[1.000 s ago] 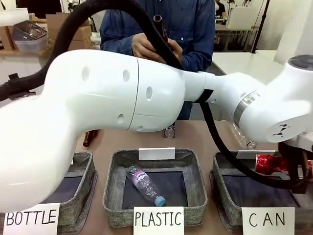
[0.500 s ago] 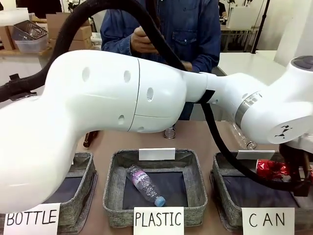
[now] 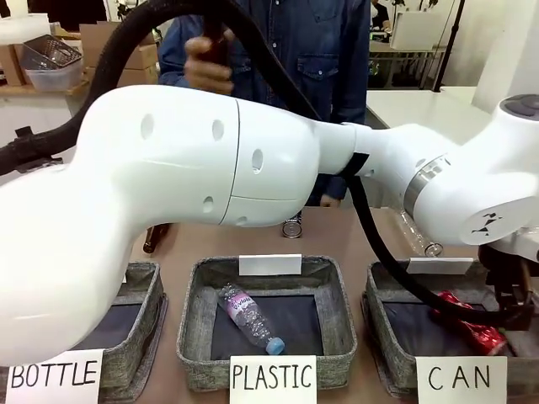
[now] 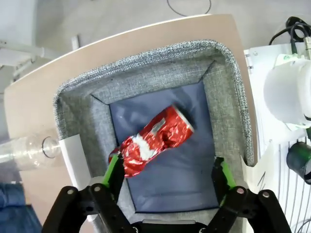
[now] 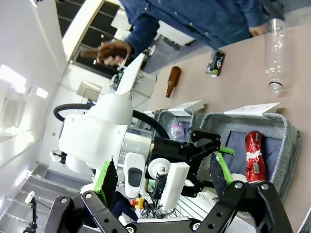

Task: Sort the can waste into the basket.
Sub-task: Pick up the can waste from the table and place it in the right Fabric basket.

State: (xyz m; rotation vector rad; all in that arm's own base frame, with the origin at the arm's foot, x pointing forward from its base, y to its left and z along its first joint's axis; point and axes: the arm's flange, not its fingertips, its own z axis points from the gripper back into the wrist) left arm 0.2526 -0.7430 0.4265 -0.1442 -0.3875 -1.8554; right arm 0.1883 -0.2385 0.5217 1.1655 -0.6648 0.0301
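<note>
My left claw (image 4: pixel 167 171) stands wide with nothing between its green pads (image 4: pixel 112 171), and it hangs over the CAN basket (image 4: pixel 146 54). The crumpled red can (image 4: pixel 155 138) lies on the basket's dark floor beneath me. In my left wrist view it slants from eight o'clock up to two o'clock, and its lower end is close by the pad on my nine o'clock side; I cannot tell whether they touch. From the front, this basket sits at four o'clock, with the can toward its right half. My right claw (image 5: pixel 163 174) is also spread wide and empty. The dark can (image 3: pixel 292 225) lies on its side on the surface (image 3: pixel 354 231), at twelve o'clock from the PLASTIC basket (image 3: pixel 195 337). A clear bottle (image 3: pixel 417 236) lies at the dark can's three o'clock. Across from me, the person's hand (image 3: pixel 202 67) holds a brown bottle (image 5: pixel 92 51) raised.
</note>
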